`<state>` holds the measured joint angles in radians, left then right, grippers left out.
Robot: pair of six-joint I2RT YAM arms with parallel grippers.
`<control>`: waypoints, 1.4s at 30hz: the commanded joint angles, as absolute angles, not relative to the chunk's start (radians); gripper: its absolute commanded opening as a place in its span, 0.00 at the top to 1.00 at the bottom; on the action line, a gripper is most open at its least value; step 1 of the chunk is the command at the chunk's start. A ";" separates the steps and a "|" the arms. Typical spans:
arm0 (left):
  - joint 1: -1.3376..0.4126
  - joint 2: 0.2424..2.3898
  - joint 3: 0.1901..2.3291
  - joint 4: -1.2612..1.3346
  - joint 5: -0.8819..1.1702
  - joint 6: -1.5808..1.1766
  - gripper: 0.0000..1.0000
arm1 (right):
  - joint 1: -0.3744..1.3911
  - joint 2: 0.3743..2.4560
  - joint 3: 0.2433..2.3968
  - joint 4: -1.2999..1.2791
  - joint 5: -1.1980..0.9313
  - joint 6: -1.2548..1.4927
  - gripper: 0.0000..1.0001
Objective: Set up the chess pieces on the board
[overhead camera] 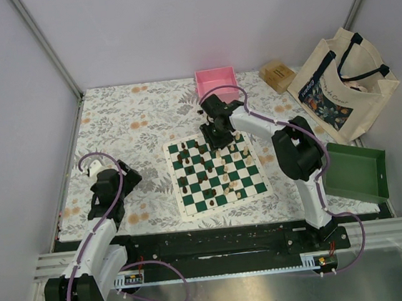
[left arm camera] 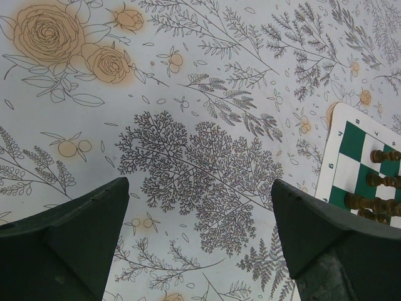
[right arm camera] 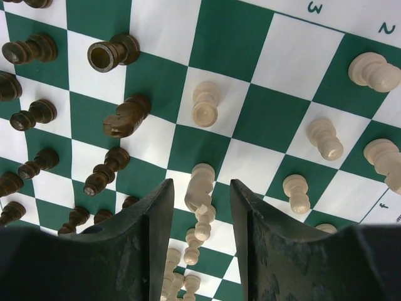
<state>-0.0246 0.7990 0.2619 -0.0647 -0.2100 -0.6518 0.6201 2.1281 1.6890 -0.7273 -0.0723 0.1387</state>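
My right end effector (right arm camera: 201,188) is released astride a cream piece (right arm camera: 199,180) on the board (right arm camera: 276,106). The bench (overhead camera: 126,122) is flower-printed, with white walls (overhead camera: 173,24) around. My fingers (right arm camera: 150,251) partly hide the nearer pieces (right arm camera: 191,254).

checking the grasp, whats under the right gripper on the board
Below the right gripper, a row of cream pieces shows on the board between its parted fingers. The fingers cover the squares either side; any pieces there are hidden.

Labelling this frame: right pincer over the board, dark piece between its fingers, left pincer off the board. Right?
One slip: the right wrist view shows a cream piece, not a dark one, between the fingers of the right pincer. It is over the board; the left pincer is off it.
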 commanded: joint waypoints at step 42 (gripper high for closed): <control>-0.025 0.799 0.279 -0.021 -0.219 -0.650 0.01 | 0.624 1.860 1.611 -0.727 -0.043 0.147 0.83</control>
